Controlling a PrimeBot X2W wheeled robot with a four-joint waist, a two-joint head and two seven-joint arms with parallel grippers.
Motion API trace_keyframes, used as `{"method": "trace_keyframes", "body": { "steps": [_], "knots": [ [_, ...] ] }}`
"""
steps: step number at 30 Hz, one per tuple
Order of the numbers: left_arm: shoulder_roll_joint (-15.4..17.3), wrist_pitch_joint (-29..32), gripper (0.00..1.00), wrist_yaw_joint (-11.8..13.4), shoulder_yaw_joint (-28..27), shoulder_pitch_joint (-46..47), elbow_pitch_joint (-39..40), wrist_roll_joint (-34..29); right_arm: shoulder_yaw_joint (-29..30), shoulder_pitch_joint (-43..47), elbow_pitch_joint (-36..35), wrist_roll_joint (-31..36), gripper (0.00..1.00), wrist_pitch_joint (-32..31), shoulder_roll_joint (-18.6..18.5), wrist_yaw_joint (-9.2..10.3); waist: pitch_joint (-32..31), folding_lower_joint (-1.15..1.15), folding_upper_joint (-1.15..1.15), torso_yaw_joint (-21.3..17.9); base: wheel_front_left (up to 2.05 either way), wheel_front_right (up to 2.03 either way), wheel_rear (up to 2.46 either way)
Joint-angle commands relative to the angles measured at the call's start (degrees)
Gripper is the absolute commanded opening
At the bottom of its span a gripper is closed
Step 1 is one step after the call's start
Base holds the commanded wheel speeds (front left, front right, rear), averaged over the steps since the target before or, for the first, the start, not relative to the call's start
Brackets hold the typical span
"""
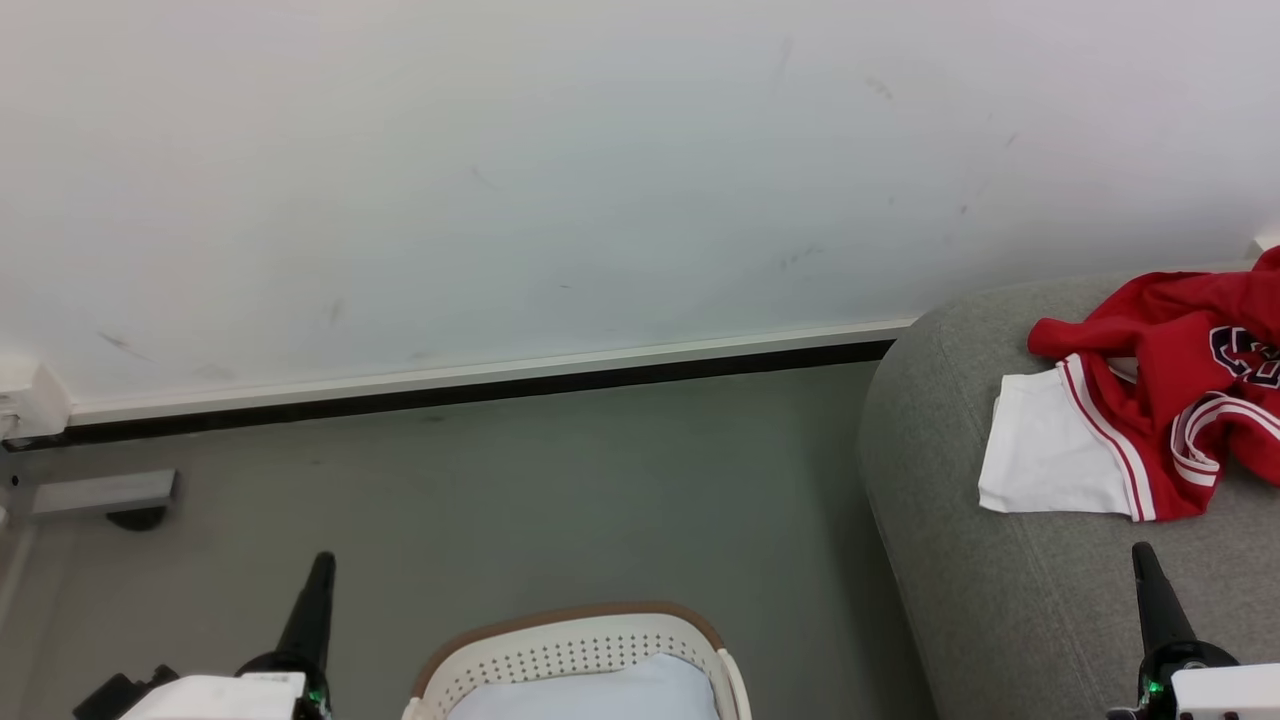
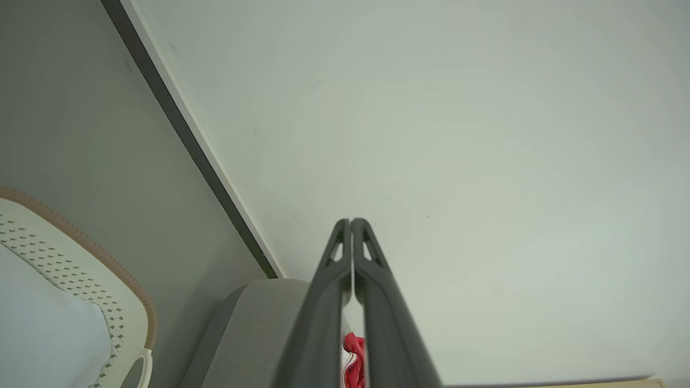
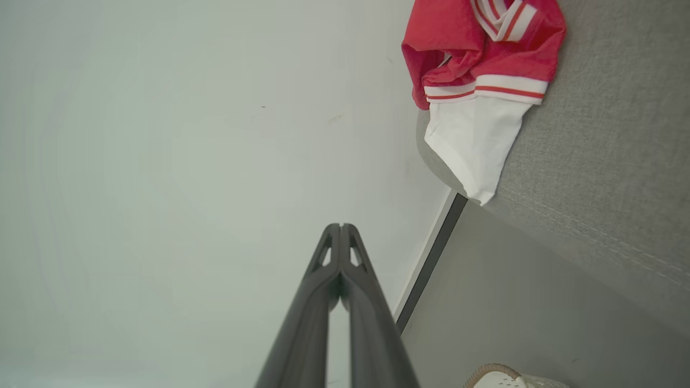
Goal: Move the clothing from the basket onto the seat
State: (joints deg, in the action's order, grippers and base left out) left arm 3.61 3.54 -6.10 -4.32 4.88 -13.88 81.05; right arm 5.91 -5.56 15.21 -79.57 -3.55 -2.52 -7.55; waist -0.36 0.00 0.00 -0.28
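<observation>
The jersey [image 1: 1140, 410] runs off the head view's right edge with its navy emblem half cut, and the basket [image 1: 560, 655] is clipped at the bottom, something pale inside it hard to make out. The red jersey lies crumpled on the grey seat [image 1: 960, 600], one white sleeve spread flat near the seat's rounded end. The left gripper [image 2: 351, 221] and right gripper [image 3: 340, 226] both have their fingers pressed together, empty, pointing towards the white wall [image 1: 600, 180].
</observation>
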Motion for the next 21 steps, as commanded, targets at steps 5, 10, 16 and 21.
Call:
{"method": "trace_keyframes", "body": {
  "steps": [5, 10, 16, 21],
  "knots": [
    [-0.2, 1.0, 0.0, -0.6, -0.8, 1.0, 0.1, 3.3, 0.3, -0.8, -0.6, -3.6, 0.0, -0.9, -0.6, 0.1, 0.1, 0.0, 0.0, 0.1, 0.0, 0.0, 0.0],
    [-0.3, 1.5, 0.0, -0.9, -1.2, 1.1, 0.0, 5.5, 0.4, -0.8, -0.8, -5.9, 0.0, -1.4, -0.5, 0.1, 0.2, 0.0, 0.0, 0.1, 0.0, 0.0, 0.0],
    [-0.4, 2.1, 0.0, -1.1, -1.7, 1.3, 0.0, 7.7, 0.6, -0.9, -1.0, -8.7, 0.0, -2.0, -0.6, 0.11, 0.3, 0.0, 0.0, 0.2, 0.0, 0.0, 0.0],
    [-0.6, 2.6, 0.0, -1.4, -2.0, 1.5, -0.1, 9.4, 0.7, -1.0, -1.2, -10.7, 0.0, -2.5, -0.6, 0.11, 0.4, 0.0, 0.0, 0.2, 0.0, 0.0, 0.0]
  ]
}}
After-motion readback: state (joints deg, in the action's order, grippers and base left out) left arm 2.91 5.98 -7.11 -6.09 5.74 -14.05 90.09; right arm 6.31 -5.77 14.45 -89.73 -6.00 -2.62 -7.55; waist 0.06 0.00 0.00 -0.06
